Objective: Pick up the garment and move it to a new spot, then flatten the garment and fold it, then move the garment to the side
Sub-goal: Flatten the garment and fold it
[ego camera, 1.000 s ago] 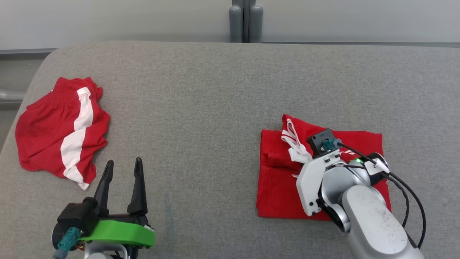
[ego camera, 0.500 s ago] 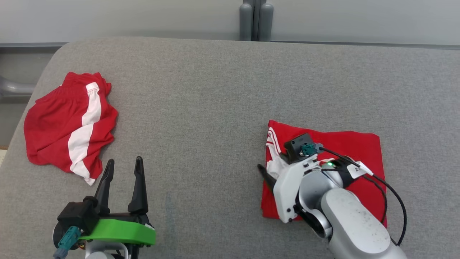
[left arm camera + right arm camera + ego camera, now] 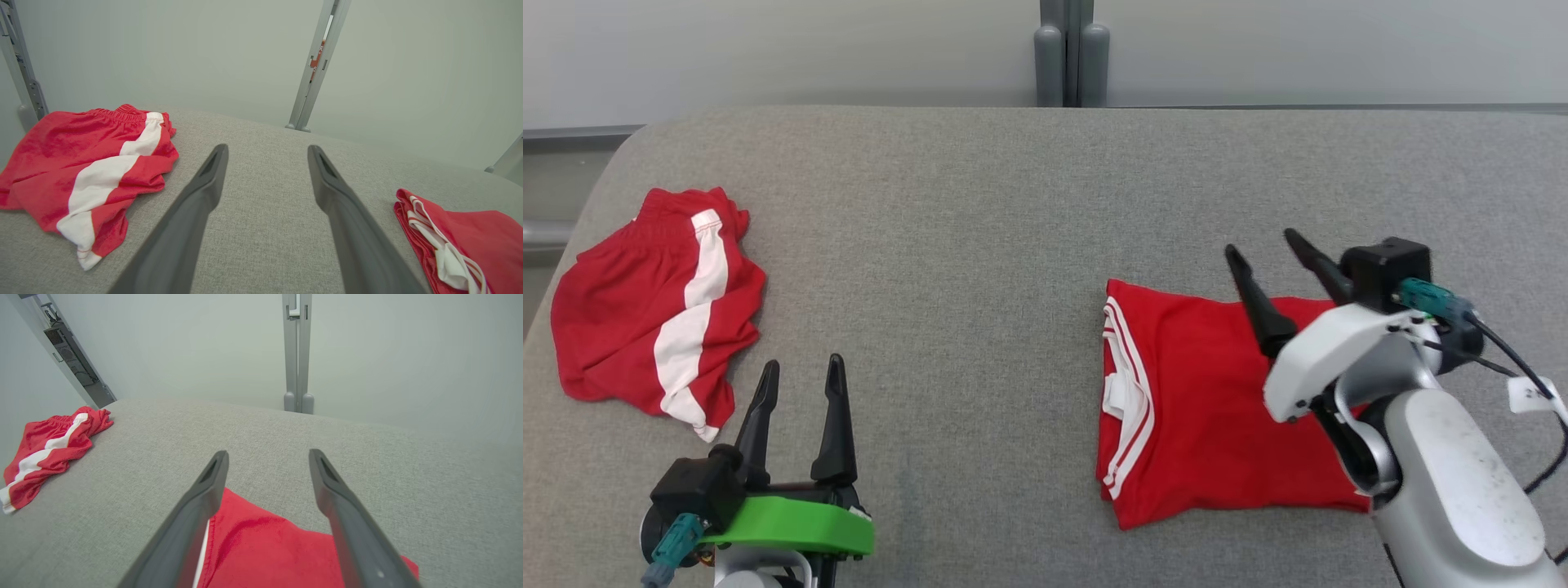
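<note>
Head view: folded red garment [image 3: 1209, 408] is lying right of centre on the grey bench [image 3: 980, 204]. Right pincer [image 3: 1261, 242] is hovering spread over its far edge, empty. Left pincer [image 3: 804, 362] is spread, empty.
Left wrist view: red shorts [image 3: 81, 163] are lying at left.
Right wrist view: garment [image 3: 261, 547] is lying beneath the fingers [image 3: 196, 510].

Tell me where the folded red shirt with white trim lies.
In the head view the folded red shirt lies on the right side of the grey fabric surface, under the open right gripper; the red-and-white shorts lie far left.
</note>
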